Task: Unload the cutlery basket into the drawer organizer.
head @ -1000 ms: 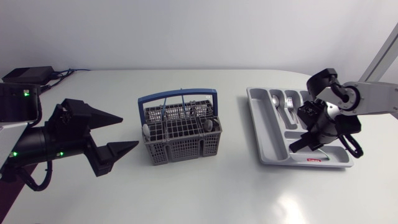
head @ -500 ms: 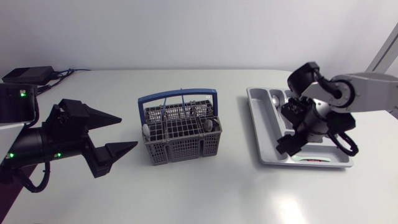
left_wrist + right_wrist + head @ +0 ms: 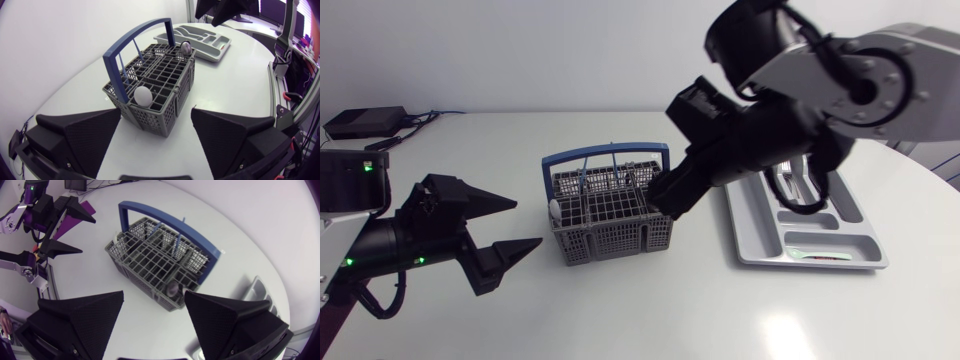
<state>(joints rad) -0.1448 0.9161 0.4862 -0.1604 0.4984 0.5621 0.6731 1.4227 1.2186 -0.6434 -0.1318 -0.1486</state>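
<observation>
**Item 1, cutlery basket** (image 3: 610, 205): grey wire-grid, blue hoop handle, upright at the centre of the white tabletop (image 3: 620, 310). Contents seen:
- a white rounded piece (image 3: 143, 95) at its 9 o'clock end
- a metal spoon bowl (image 3: 186, 47) at its 3 o'clock end
- thin blue handles (image 3: 177, 242) standing in the far cells

**Item 2, drawer organizer** (image 3: 770, 245): grey moulded tray at 3 o'clock of the basket, apart from it. The right arm crosses over its far half. Silver cutlery (image 3: 788, 190) shows in the middle slots. A pale piece (image 3: 820, 256) lies in the cross slot at its 6 o'clock end; I cannot tell what kind.

**Item 3, left end effector** (image 3: 528, 222): low over the tabletop at 8 o'clock of the basket, fingers spread wide, holding nothing. Its tips point at the basket's 9 o'clock end and are near it, not touching.

**Item 4, right end effector** (image 3: 154, 294): its arm enters from 2 o'clock and is raised over the basket's 3 o'clock end. The fingers are spread wide and hold nothing. The spoon bowl lies ahead of and between them. I cannot tell whether they touch the basket.
</observation>
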